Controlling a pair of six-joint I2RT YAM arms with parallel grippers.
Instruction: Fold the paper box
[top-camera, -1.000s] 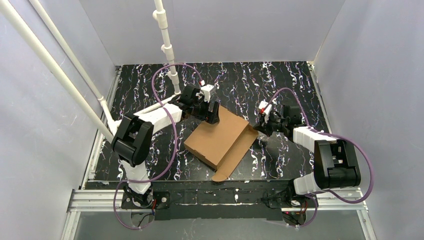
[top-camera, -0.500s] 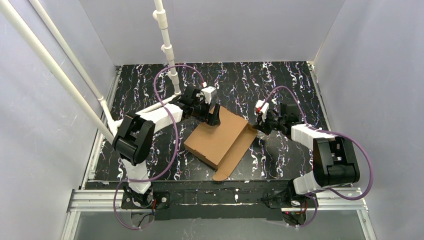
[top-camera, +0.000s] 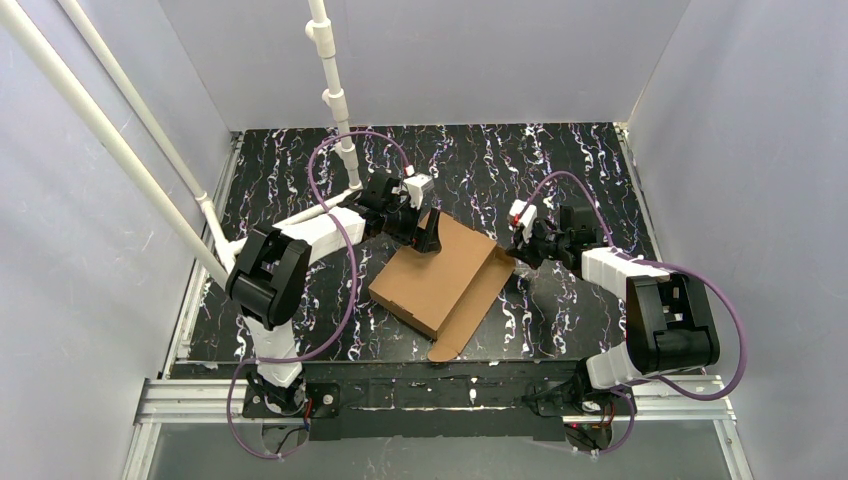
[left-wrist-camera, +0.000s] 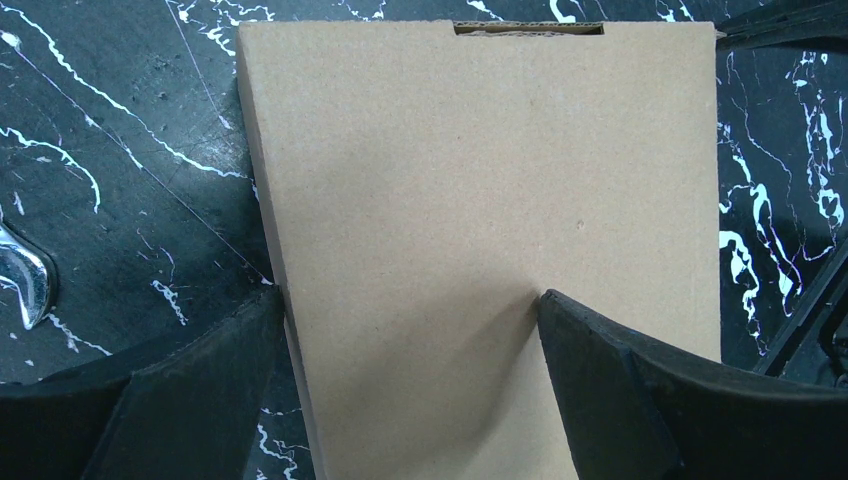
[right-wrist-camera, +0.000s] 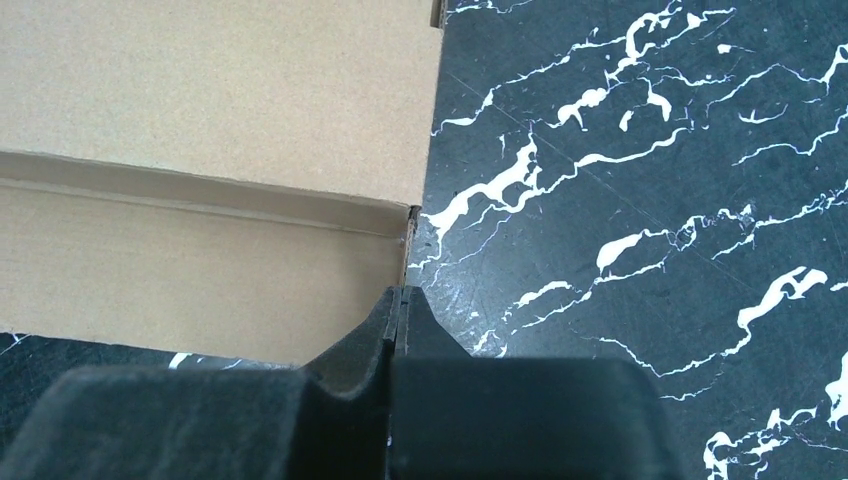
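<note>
Marbled table (top-camera: 560, 150): paper box (top-camera: 440, 275) unmoved; right tool (top-camera: 516, 255) crept closer, perhaps touching.

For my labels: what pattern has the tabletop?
The tabletop is black with white marble-like streaks, best in the right wrist view.

The paper box (left-wrist-camera: 480, 200) is cut off at the left wrist view's bottom edge.

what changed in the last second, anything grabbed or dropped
The right gripper crept left toward the paper box, jaws shut on nothing. The left gripper turned slightly over its far corner, jaws open. Nothing was gripped or released; the box stayed put.
</note>
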